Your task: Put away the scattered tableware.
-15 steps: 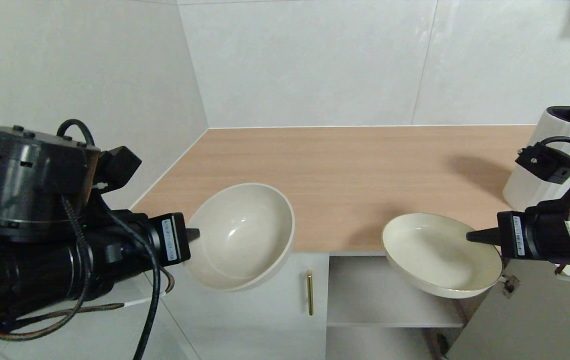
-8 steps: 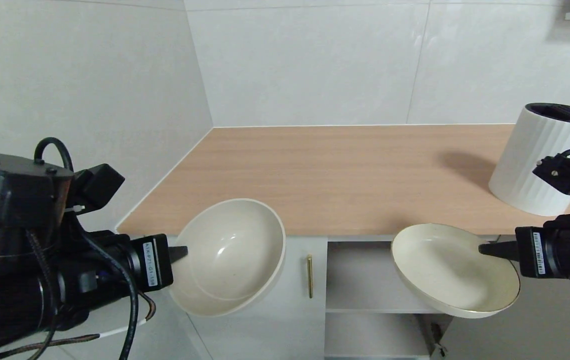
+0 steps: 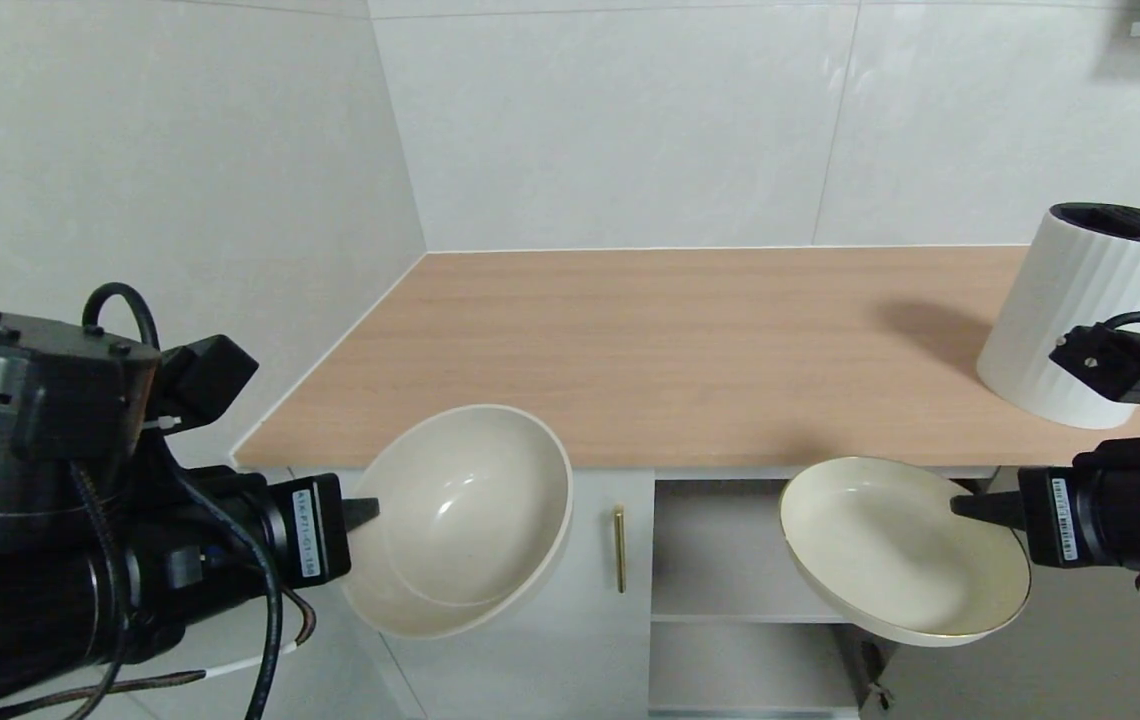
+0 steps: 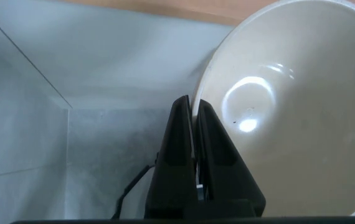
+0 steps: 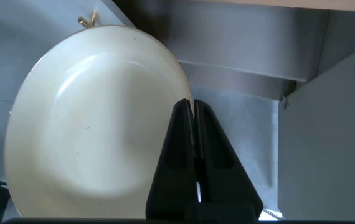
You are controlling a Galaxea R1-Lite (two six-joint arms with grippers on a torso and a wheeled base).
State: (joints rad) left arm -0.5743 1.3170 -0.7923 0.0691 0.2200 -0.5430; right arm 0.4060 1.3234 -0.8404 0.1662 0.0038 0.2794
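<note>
Both slightly lower, bowl (image 3: pixel 470 512), plate (image 3: pixel 890 545), still clamped

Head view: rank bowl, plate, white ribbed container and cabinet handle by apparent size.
Largest: bowl and plate, about alike, both near the camera.
Then white ribbed container: similar, but farther and cropped, so unsure.
Smallest: cabinet handle.

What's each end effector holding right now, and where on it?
Left end effector: deep cream ceramic bowl, pinched at its rim. Right end effector: shallow cream plate, pinched at its rim.
</note>
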